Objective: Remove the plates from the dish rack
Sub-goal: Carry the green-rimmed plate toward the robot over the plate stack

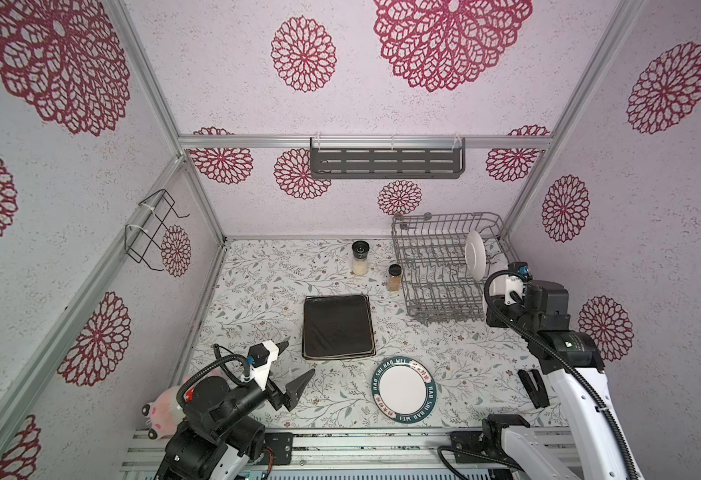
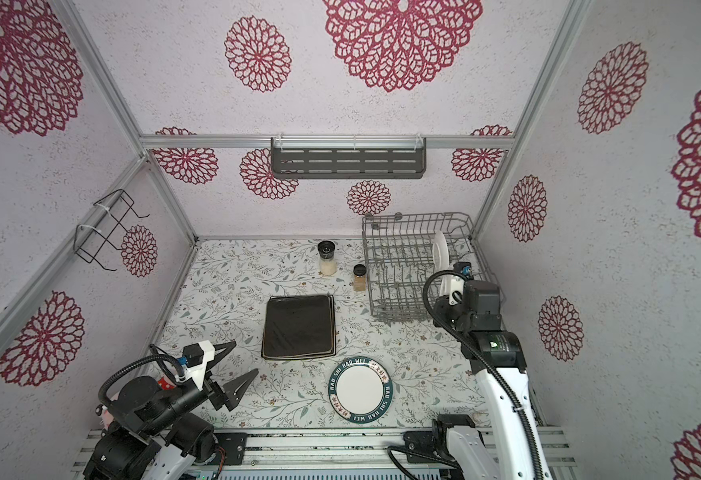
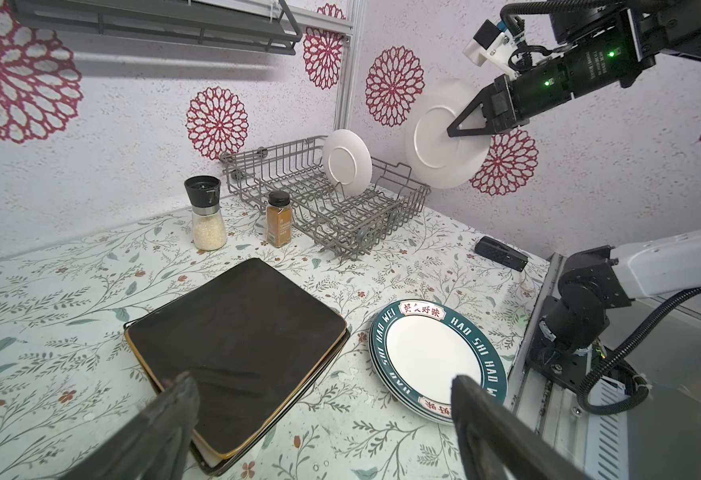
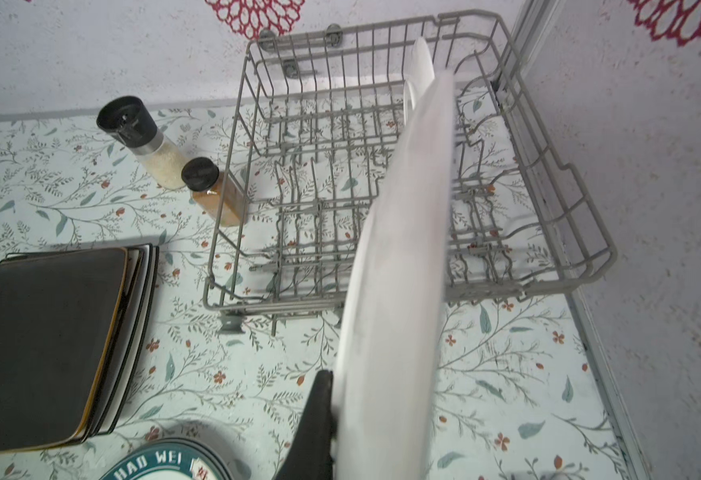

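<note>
The right hand (image 3: 452, 132) grips a white plate (image 3: 436, 160) above the dish rack (image 3: 382, 216), where a second plate (image 3: 346, 162) stands; next, probably, it lowers the plate into the rack, with the left hand (image 1: 301, 356) open.

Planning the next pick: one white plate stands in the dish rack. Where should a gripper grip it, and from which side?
Likely the top rim, from above, jaws astride the thin edge: the racked plate stands on edge among the tines of the dish rack, whose wire sides fence its lower part.
</note>
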You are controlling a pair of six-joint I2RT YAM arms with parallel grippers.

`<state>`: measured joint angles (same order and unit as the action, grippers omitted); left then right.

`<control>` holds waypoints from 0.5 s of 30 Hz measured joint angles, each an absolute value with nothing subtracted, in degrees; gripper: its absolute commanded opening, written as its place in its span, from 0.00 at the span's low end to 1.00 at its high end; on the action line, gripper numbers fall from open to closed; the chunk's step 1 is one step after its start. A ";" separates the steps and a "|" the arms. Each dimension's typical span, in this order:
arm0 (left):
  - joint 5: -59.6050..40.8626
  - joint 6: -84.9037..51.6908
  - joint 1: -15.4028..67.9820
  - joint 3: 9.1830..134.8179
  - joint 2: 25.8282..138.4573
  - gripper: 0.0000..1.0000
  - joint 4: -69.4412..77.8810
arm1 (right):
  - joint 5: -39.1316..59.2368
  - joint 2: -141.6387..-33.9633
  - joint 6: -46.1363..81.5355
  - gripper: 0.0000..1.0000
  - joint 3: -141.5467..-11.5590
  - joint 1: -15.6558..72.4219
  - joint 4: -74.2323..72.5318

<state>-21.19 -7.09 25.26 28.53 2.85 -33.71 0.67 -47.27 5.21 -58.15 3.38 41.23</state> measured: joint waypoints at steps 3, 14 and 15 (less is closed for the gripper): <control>-21.08 -7.07 25.23 28.53 2.85 0.97 -33.71 | -1.15 -44.49 8.69 0.00 -57.69 6.22 44.97; -21.06 -7.07 25.26 28.53 2.63 0.97 -33.71 | -9.58 -48.05 17.96 0.00 -53.84 23.38 47.09; -21.06 -7.07 25.26 28.53 2.55 0.97 -33.69 | -10.92 -49.67 18.48 0.00 -53.84 25.50 46.89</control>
<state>-21.06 -7.07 25.26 28.53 2.55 -33.69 -10.92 -49.67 18.48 -53.84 25.50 46.89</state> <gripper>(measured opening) 0.972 0.114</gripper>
